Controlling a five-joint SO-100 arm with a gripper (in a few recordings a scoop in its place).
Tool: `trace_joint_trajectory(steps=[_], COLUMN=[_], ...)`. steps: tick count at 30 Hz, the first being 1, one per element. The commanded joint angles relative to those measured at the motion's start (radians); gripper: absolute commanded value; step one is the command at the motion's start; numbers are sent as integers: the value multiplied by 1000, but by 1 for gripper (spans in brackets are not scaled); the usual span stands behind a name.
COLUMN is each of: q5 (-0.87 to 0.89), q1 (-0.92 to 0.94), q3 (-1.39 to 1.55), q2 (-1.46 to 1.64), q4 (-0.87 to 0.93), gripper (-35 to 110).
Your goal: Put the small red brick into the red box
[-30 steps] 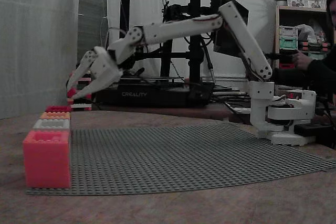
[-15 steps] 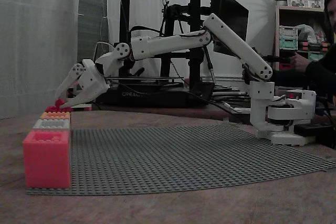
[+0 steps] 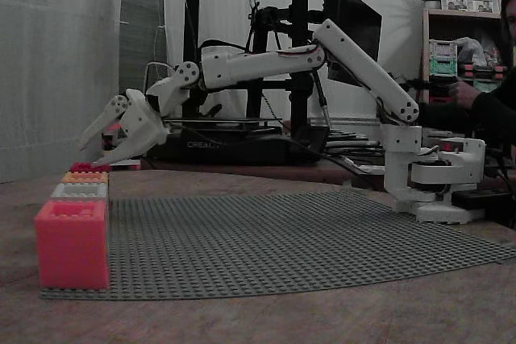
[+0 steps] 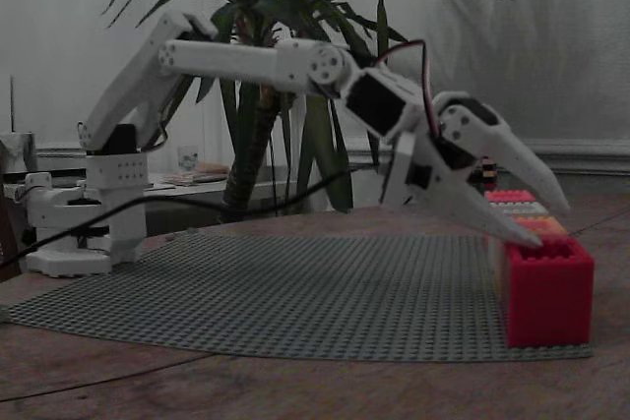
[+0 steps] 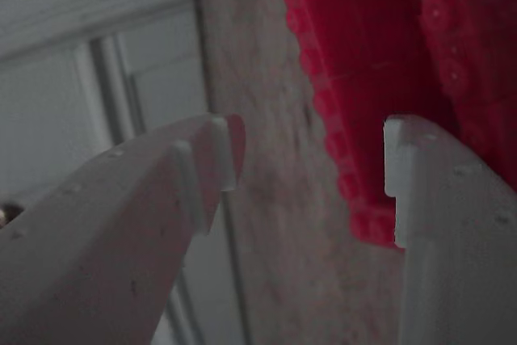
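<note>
The fingers [image 3: 90,147] stand slightly apart with nothing between them, hanging just above the red box [image 3: 89,167] at the far end of the row of boxes.

The word "CREALITY" stands in pale letters on the black base of the 3D printer [image 3: 242,144], at about nine o'clock from the robot's base. No other text is legible.
</note>
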Motion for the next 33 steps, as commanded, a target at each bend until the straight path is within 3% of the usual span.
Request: trace_joint_trajectory(steps=[1, 4, 10, 19, 33], q5=[26, 48, -35, -35, 15], q1=[-11, -18, -92, -239, -308], q3=[107, 284, 733, 1519, 1991], q2=[299, 534, 1032, 1609, 2310], q4=[11, 72, 434, 497, 699], gripper=[0, 0, 0, 0, 0])
